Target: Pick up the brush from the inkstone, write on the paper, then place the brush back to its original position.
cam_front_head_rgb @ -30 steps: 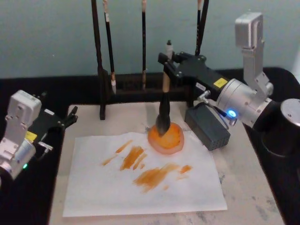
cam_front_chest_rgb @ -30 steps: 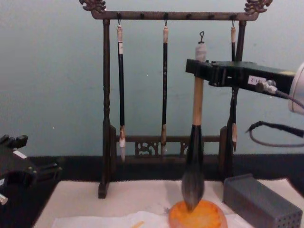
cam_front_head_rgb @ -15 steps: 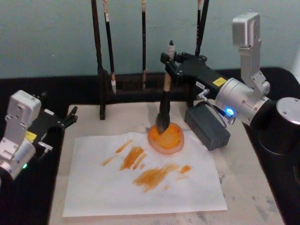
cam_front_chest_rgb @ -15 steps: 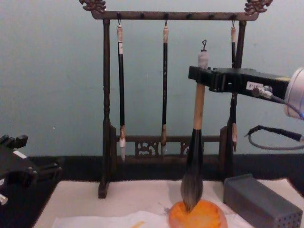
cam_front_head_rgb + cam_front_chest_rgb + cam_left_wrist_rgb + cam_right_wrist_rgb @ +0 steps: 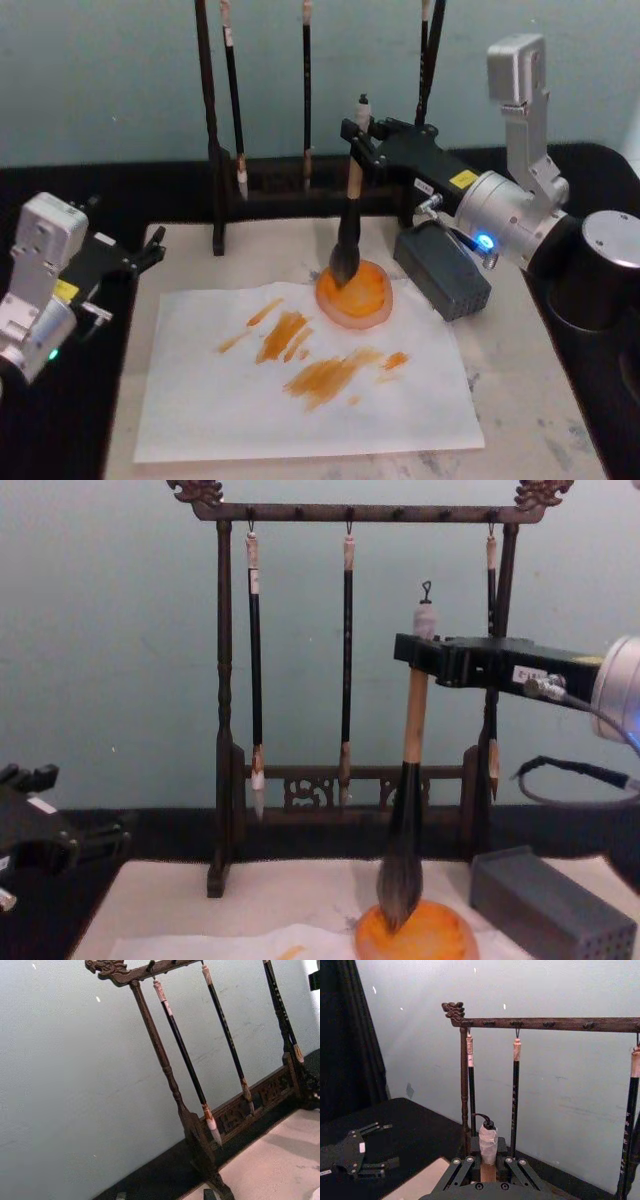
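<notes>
Both right jaws clamp the brush (image 5: 348,240), bristles touching the inkstone (image 5: 368,300); left jaws parted.

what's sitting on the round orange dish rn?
The large wooden-handled brush with grey bristles, held near upright by the right gripper, tip on the flat round orange dish. Dish surface under the bristles is covered. Left gripper parked far left.

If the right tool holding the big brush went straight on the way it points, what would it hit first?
Probably the wooden rack, around its post and two hanging thin brushes, though depth is hard to judge.
</notes>
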Robot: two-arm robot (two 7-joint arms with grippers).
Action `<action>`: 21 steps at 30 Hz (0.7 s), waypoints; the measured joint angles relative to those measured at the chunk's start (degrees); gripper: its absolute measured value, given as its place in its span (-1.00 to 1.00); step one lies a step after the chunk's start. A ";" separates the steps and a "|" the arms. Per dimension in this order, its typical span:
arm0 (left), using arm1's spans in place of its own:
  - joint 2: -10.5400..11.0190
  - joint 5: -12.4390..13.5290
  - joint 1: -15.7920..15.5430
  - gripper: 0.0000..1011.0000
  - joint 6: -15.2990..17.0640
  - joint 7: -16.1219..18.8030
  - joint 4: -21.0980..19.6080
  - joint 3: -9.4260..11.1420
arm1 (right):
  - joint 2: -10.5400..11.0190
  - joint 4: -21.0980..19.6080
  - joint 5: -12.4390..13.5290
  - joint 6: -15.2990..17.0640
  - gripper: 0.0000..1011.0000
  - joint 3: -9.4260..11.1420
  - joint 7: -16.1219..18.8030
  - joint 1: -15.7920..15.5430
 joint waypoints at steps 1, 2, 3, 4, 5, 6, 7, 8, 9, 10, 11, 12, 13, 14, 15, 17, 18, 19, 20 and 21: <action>0.00 0.00 0.00 0.98 0.00 0.00 0.00 0.00 | 0.04 -0.03 -0.01 0.03 -0.63 0.10 -0.01 -0.10; 0.00 0.00 0.00 0.98 0.00 0.00 0.00 0.00 | 0.06 -0.03 -0.01 0.06 -0.63 0.13 -0.02 -0.15; 0.00 0.00 0.00 0.98 0.00 0.00 0.00 0.00 | 0.11 -0.04 -0.02 0.15 -0.63 0.22 -0.07 -0.29; 0.00 0.00 0.00 0.98 0.00 0.00 0.00 0.00 | 0.14 -0.05 -0.03 0.23 -0.63 0.28 -0.13 -0.36; 0.00 0.00 0.00 0.98 0.00 0.00 0.00 0.00 | 0.17 -0.05 -0.03 0.29 -0.63 0.34 -0.19 -0.45; 0.00 0.00 0.00 0.98 0.00 0.00 0.00 0.00 | 0.20 -0.05 -0.03 0.33 -0.63 0.40 -0.25 -0.52; 0.00 0.00 0.00 0.98 0.00 0.00 0.00 0.00 | 0.25 -0.05 -0.02 0.43 -0.63 0.56 -0.34 -0.67; 0.00 0.00 0.00 0.98 0.00 0.00 0.00 0.00 | 0.26 -0.04 -0.02 0.47 -0.63 0.64 -0.39 -0.71; 0.00 0.00 0.00 0.98 0.00 0.00 0.00 0.00 | 0.27 -0.03 -0.01 0.50 -0.63 0.73 -0.45 -0.77; 0.00 0.00 0.00 0.98 0.00 0.00 0.00 0.00 | 0.28 -0.01 -0.01 0.52 -0.63 0.82 -0.51 -0.84; 0.00 0.00 0.00 0.98 0.00 0.00 0.00 0.00 | 0.29 0.02 0.00 0.53 -0.63 0.90 -0.58 -0.90; 0.00 0.00 0.00 0.98 0.00 0.00 0.00 0.00 | 0.32 0.04 0.02 0.54 -0.63 1.09 -0.67 -1.04; 0.00 0.00 0.00 0.98 0.00 0.00 0.00 0.00 | 0.35 0.05 0.04 0.55 -0.63 1.19 -0.72 -1.11; 0.00 0.00 0.00 0.98 0.00 0.00 0.00 0.00 | 0.40 0.04 0.12 0.57 -0.63 1.43 -0.82 -1.28; 0.00 0.00 0.00 0.98 0.00 0.00 0.00 0.00 | 0.43 0.04 0.16 0.59 -0.63 1.54 -0.90 -1.37; 0.00 0.00 0.00 0.98 0.00 0.00 0.00 0.00 | 0.45 0.04 0.22 0.61 -0.63 1.76 -1.10 -1.52; 0.00 0.00 0.00 0.98 0.00 0.00 0.00 0.00 | 0.48 0.05 0.32 0.63 -0.63 2.01 -1.29 -1.70; 0.00 0.00 0.00 0.98 0.00 0.00 0.00 0.00 | 0.49 0.06 0.35 0.63 -0.63 2.11 -1.35 -1.77; 0.00 0.00 0.00 0.98 0.00 0.00 0.00 0.00 | 0.50 0.09 0.39 0.64 -0.63 2.26 -1.48 -1.84; 0.00 0.00 0.00 0.98 0.00 0.00 0.00 0.00 | 0.55 0.13 0.48 0.66 -0.63 2.57 -1.72 -2.03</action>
